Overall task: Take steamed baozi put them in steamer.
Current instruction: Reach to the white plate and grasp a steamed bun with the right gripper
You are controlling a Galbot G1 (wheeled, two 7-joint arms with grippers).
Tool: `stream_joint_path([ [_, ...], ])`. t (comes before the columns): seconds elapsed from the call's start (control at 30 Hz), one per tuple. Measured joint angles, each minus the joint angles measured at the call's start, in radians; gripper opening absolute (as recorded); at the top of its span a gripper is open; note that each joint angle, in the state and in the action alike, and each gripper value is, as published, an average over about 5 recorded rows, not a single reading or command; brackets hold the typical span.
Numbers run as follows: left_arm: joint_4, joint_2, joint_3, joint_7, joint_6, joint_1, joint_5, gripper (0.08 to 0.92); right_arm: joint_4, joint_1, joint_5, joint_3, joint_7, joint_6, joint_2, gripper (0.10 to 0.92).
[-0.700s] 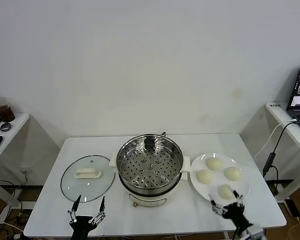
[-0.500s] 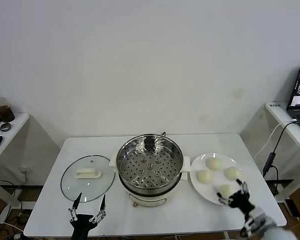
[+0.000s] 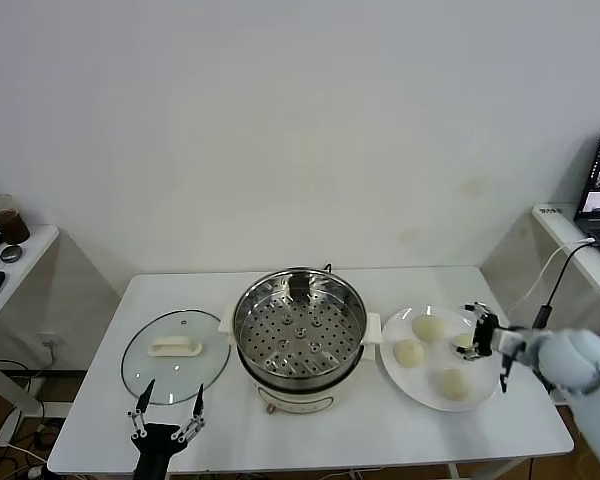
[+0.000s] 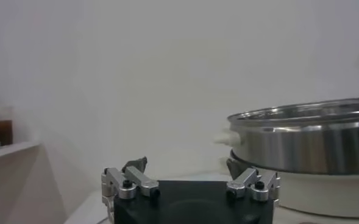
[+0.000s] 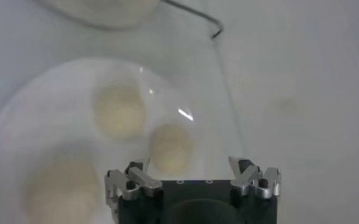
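head view: steamer (image 3: 300, 330) mid-tabletop (image 3: 100, 420), no bun inside; four steamed baozi (image 3: 428, 327) on plate (image 3: 395, 375) by right edge; right gripper (image 3: 477, 330) wide, over plate's far-right bun; left gripper (image 3: 166, 412) wide, front edge.
left wrist: left gripper (image 4: 191, 182) wide, steamer (image 4: 307, 137) beyond.
right wrist: right gripper (image 5: 194, 176) wide above baozi (image 5: 170, 146) on plate (image 5: 21, 122).

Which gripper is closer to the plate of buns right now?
Right. The right gripper hovers open over the plate's far right side, above the buns. The left gripper is open at the table's near edge, by the glass lid.
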Motion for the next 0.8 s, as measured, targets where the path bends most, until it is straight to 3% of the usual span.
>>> stream_joint_path([
  [0.3, 0.006, 0.002, -0.022, 0.006, -0.018, -0.003, 0.007, 0.823, -0.198, 0.277, -0.019, -0.25, -0.142, 0.035, 0.066, 0.823],
  [0.8, 0.006, 0.005, -0.047, 0.014, -0.028, 0.002, 0.006, 0.823, -0.414, 0.44, -0.077, -0.427, -0.179, 0.07, 0.201, 0.823],
])
